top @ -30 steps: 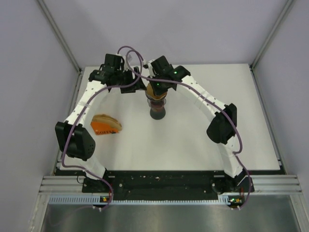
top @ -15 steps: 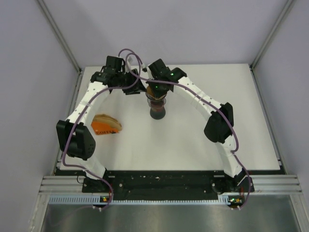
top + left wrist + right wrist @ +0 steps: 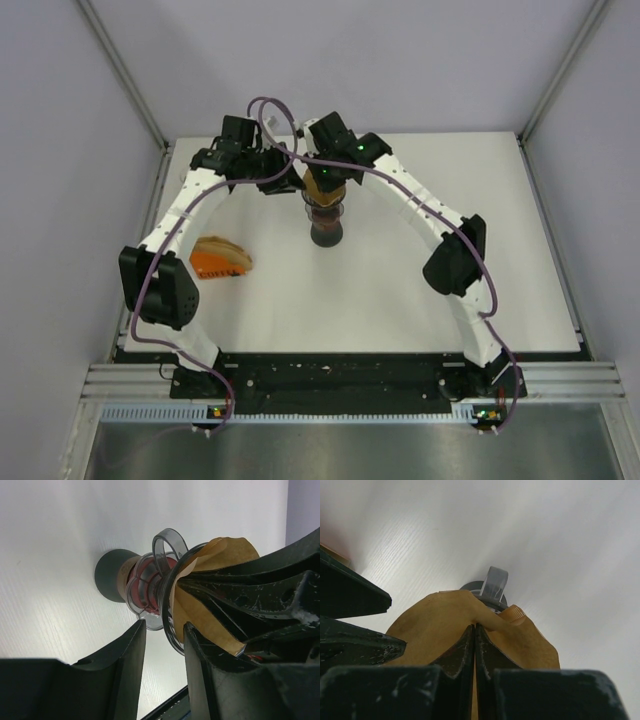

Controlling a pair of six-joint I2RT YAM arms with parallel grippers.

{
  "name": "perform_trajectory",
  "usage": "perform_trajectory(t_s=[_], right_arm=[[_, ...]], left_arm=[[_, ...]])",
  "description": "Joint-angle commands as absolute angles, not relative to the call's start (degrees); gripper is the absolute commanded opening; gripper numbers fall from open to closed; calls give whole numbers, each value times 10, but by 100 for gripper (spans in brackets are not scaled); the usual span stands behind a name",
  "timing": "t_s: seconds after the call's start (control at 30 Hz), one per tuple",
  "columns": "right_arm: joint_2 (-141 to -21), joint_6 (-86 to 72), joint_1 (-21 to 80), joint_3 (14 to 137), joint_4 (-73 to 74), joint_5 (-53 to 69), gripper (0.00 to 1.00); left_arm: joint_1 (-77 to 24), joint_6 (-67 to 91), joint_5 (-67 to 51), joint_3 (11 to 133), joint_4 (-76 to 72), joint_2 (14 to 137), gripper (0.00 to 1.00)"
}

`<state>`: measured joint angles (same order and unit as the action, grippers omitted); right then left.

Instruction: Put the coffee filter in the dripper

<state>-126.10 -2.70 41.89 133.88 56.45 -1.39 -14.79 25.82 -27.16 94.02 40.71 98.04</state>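
The clear dripper stands on a dark base at the table's middle back, and it also shows in the left wrist view. My right gripper is shut on the brown paper coffee filter, its fingertips pinching a fold. The filter sits in the dripper's mouth, spread over the rim. My left gripper is partly shut beside the dripper, on its left in the top view, with the dripper's rim between its fingers.
An orange holder with more brown filters lies on the table to the left of the dripper. The dripper's grey handle points away from my right wrist. The table's white surface surrounds the dripper.
Both grippers shifted only slightly around the dripper; the left edged right toward it. The right stays shut on the filter at the dripper's mouth.
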Motion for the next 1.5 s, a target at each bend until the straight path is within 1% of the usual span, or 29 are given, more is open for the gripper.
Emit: perform_trajectory(t_s=[0.0,0.27,0.47,0.63,0.77,0.83,0.93,1.03,1.1,1.2,1.23,1.27,1.4,1.47], right_arm=[[-1223,-4,432,1366,549,-28,0],[-1187,32,432,1368,544,-22,0],[-1140,54,432,1343,512,-4,0],[-1114,64,432,1327,511,25,1],[-1068,104,438,1264,490,74,1],[-1034,147,459,1201,464,82,3],[-978,241,513,1104,421,81,9],[-947,340,580,1010,375,57,10],[-939,395,612,956,336,41,15],[-954,459,642,896,280,2,15],[-964,477,645,881,263,-24,12],[-976,489,645,869,245,-45,11],[-1046,547,645,847,159,-122,9],[-1098,574,645,855,123,-158,8]], left_arm=[[-155,245,-282,944,384,979,41],[-155,234,-271,959,398,981,41],[-155,218,-265,985,411,979,42],[-154,207,-265,993,422,976,48],[-144,196,-262,1013,436,967,54],[-127,188,-258,1025,444,960,57],[-80,178,-255,1027,446,941,63],[-34,164,-268,1026,459,926,68],[-8,145,-265,1021,473,917,70],[39,119,-254,999,481,894,73],[56,113,-254,991,483,885,73],[75,110,-257,984,485,878,73],[147,104,-276,958,482,857,73],[173,103,-282,944,474,846,73]])
